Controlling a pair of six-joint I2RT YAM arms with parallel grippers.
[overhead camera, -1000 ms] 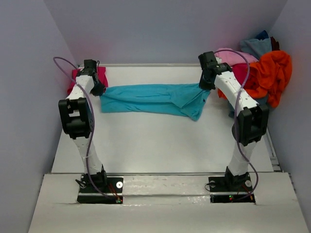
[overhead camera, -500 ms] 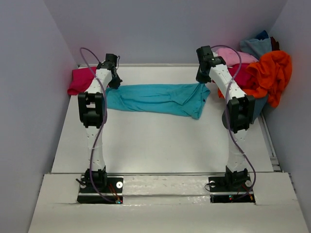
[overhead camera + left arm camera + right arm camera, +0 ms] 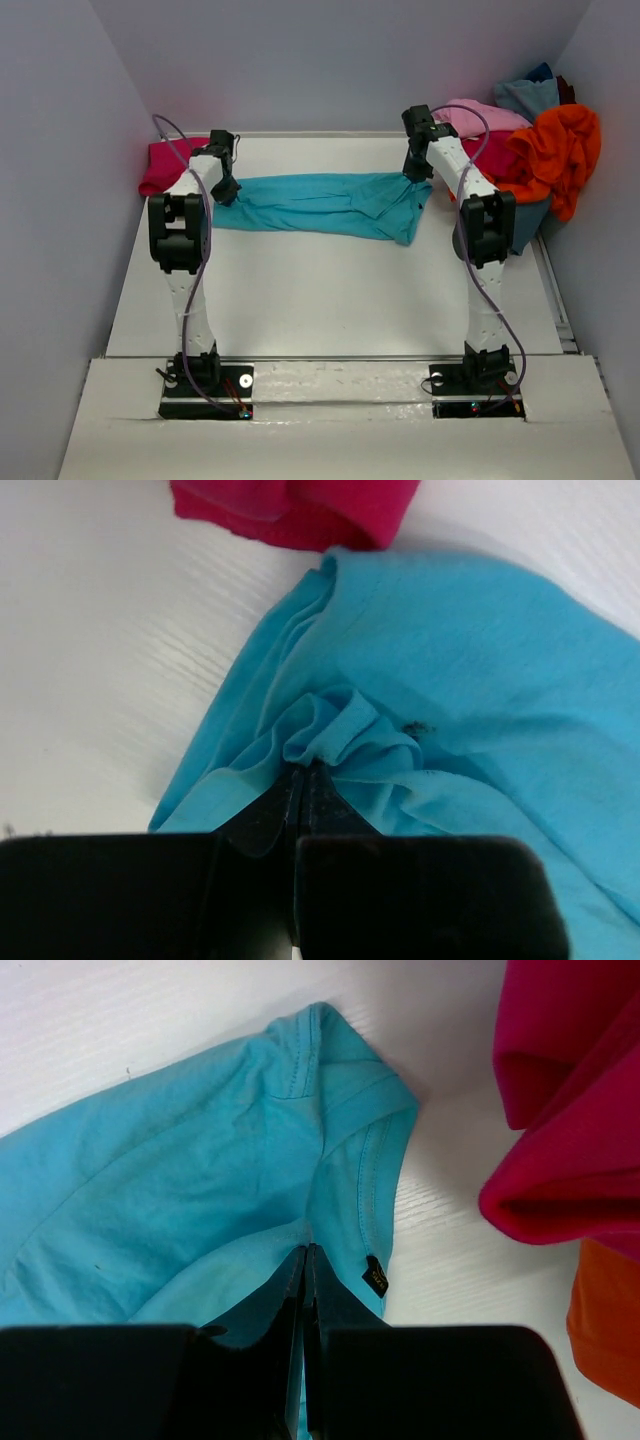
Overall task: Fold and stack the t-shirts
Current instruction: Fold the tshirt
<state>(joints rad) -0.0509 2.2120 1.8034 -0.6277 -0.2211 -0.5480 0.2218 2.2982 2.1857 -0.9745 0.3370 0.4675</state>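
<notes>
While both arms reach across the bench [image 3: 320, 300], the turquoise t-shirt [image 3: 320, 205] lies stretched in a long band between them on the white surface. The left end effector [image 3: 303, 780] is pinched tight on a bunched fold at the shirt's left end. The right end effector [image 3: 304, 1260] is likewise clamped on cloth beside a stitched hem at the right end, with no gap between its jaws. A small dark tag [image 3: 375, 1276] sewn at that hem carries yellowish lettering too small to read. From above, both gripping points are hidden under the wrists. A magenta-pink t-shirt [image 3: 165, 165] lies in the far left corner, partly behind the left arm. At the far right, an orange t-shirt [image 3: 560, 150] drapes over a heap that includes a light pink t-shirt [image 3: 480, 118], a crimson t-shirt [image 3: 492, 158] and a dusty blue t-shirt [image 3: 525, 95], each mostly covered, their shapes impossible to make out.
</notes>
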